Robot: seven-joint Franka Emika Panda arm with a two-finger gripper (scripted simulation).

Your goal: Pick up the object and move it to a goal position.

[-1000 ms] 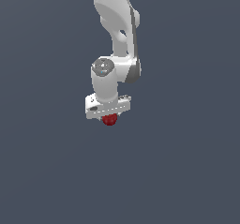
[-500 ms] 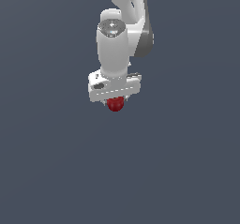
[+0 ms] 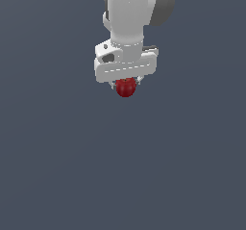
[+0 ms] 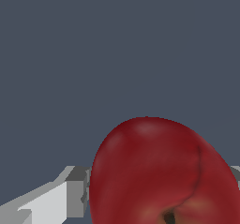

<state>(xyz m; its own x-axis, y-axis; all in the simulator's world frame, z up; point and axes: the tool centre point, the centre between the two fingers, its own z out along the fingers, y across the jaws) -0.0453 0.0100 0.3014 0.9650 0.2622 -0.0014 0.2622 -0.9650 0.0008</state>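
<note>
- Exterior view: the white arm comes down from the top edge, and its claw sits under a wide white crossbar.
- The dark-red object hangs just below that bar, pinched between the short fingers, with only flat grey background around it.
- Wrist view: the object looms large and close, glossy red with a crease and a dark dimple.
- One grey-white finger presses against its side; the claw is closed on it.
</note>
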